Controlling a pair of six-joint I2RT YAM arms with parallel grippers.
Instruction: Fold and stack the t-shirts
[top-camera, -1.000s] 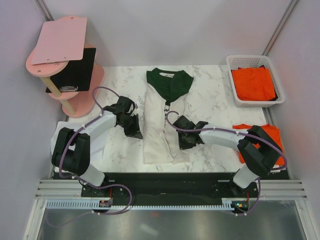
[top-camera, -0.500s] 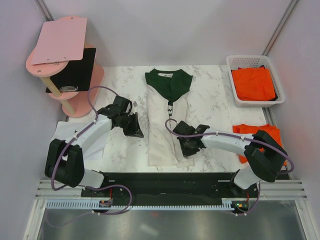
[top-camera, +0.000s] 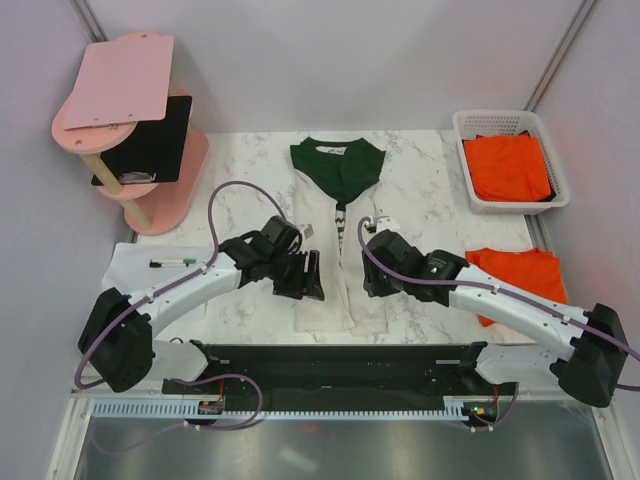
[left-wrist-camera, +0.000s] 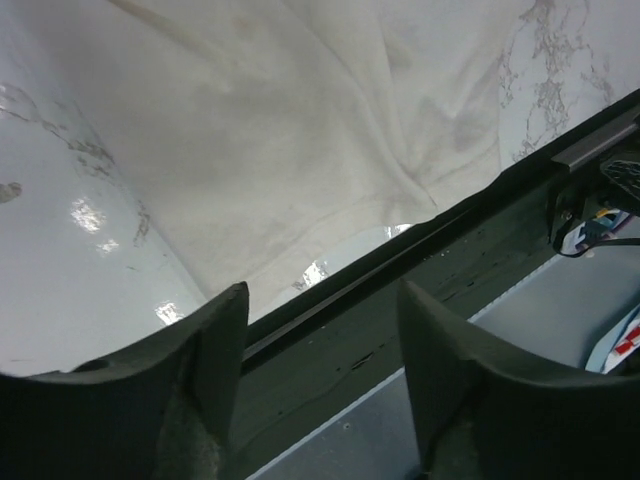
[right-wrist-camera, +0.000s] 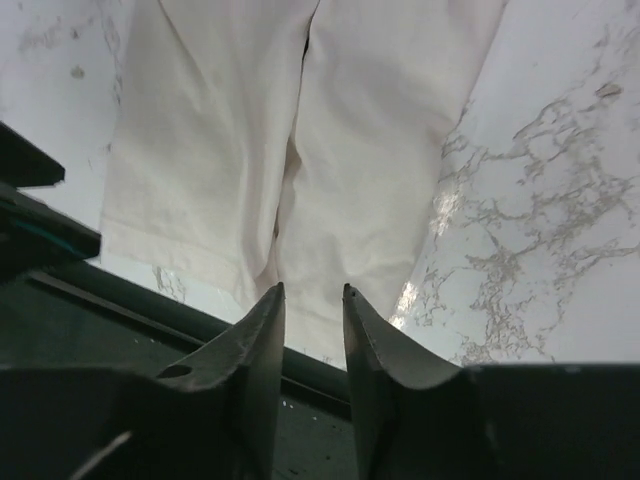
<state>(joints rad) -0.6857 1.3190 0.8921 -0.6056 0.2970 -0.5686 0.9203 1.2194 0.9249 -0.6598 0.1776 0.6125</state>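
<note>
A cream-white t-shirt (top-camera: 338, 300) with a dark green collar lies folded into a long narrow strip down the middle of the marble table, collar at the far end. My left gripper (top-camera: 302, 277) is at its near left edge, open and empty; the left wrist view shows the cream hem (left-wrist-camera: 300, 130) beyond the left gripper (left-wrist-camera: 322, 295). My right gripper (top-camera: 377, 279) is at the near right edge, its jaws a little apart and empty; the right wrist view has the hem (right-wrist-camera: 330, 150) just past the right gripper (right-wrist-camera: 312, 290). Orange t-shirts lie in the basket (top-camera: 508, 166) and on the table at right (top-camera: 525, 270).
The white plastic basket (top-camera: 556, 150) stands at the back right. A pink stand (top-camera: 150, 200) with a pink board and a black board is at the back left. White paper sheets (top-camera: 140, 280) with a pen lie at the left. The black front rail (top-camera: 330, 355) borders the near table edge.
Both grippers have gone from shut to open. The left arm swung right to the shirt's near left edge, and the right arm has stretched out beside its near right edge.
</note>
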